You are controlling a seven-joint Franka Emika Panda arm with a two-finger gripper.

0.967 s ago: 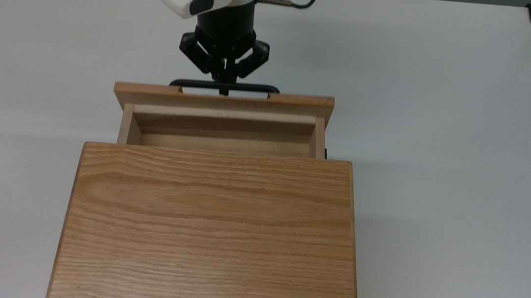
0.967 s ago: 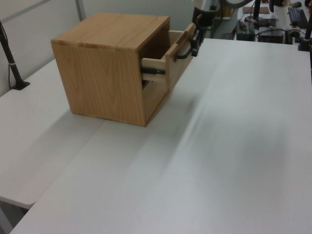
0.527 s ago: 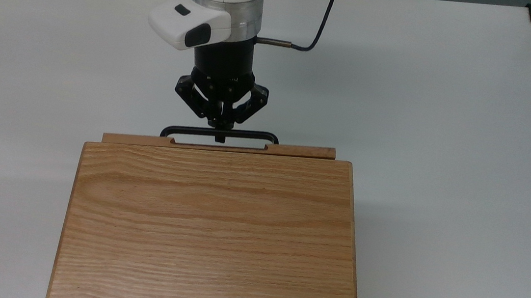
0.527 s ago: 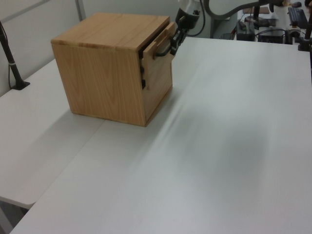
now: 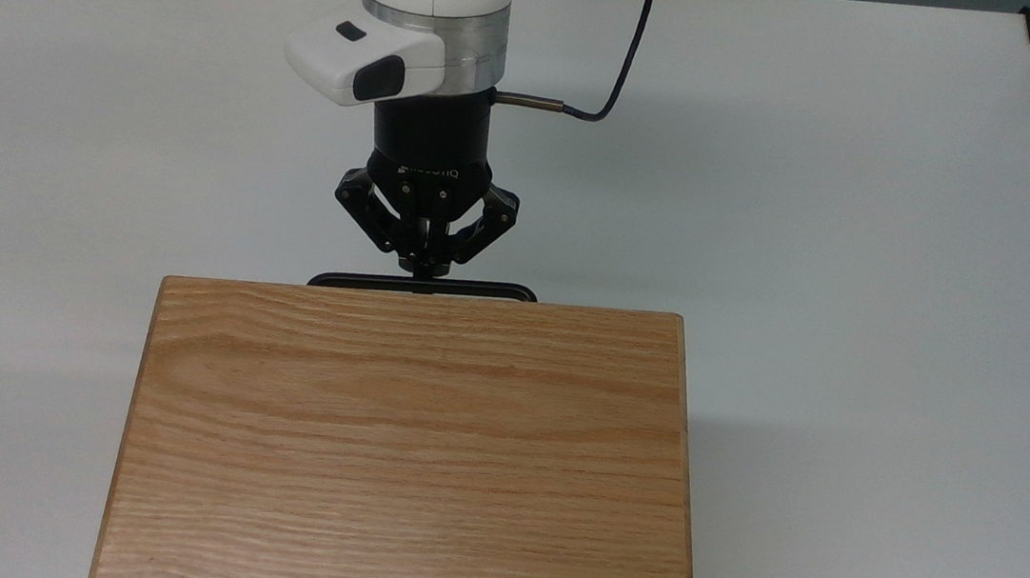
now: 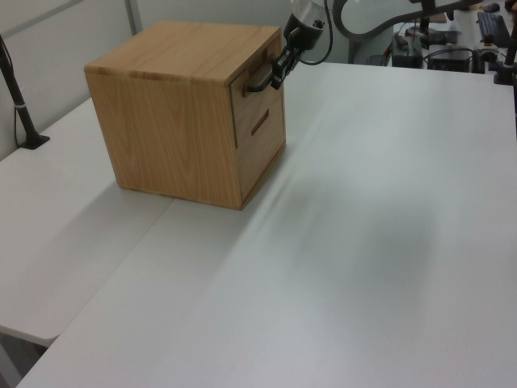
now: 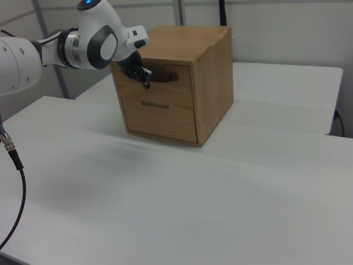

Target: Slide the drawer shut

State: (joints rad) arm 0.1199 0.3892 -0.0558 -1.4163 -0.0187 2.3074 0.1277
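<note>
The fingers (image 5: pixel 422 267) are pinched together on the middle of the black handle (image 5: pixel 477 288), whose long axis is set crosswise to them. The drawer (image 7: pixel 165 79) is seen flush with the cabinet (image 5: pixel 407 450), directly beyond the fingertips along the sliding line.

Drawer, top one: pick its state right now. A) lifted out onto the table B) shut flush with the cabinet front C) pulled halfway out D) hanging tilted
B: in the left view the drawer front sits level with the cabinet face, and the claw is at its black handle.
</note>
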